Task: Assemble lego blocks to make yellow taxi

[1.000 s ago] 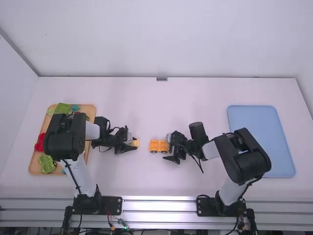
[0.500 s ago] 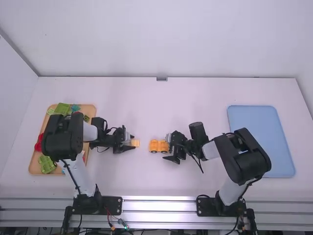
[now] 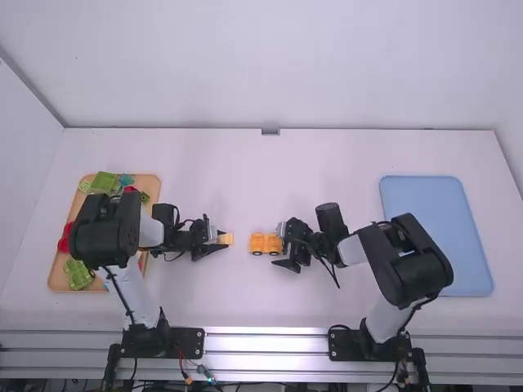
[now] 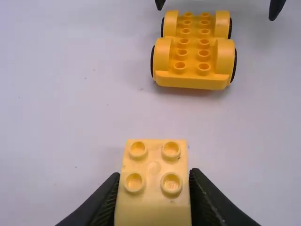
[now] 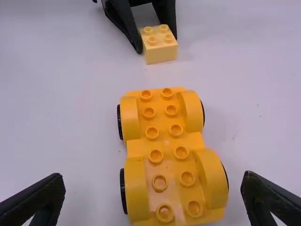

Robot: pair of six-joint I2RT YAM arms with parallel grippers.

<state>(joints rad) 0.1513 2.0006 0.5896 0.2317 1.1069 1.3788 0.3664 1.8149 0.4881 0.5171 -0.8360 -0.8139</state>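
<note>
Left gripper holding yellow block left of middle, yellow car bottom in middle, right gripper beside it, fingers wide.

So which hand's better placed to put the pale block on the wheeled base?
Left, probably: the left hand grips the pale block, studs up; the right hand is open and empty.

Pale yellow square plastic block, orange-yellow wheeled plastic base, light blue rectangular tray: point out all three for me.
Pale yellow square block (image 4: 154,167): left wrist view, studded top.
Orange-yellow wheeled base (image 5: 164,140): right wrist view, middle of studded deck.
Light blue rectangular tray (image 3: 433,196): high view, flat inner surface.
</note>
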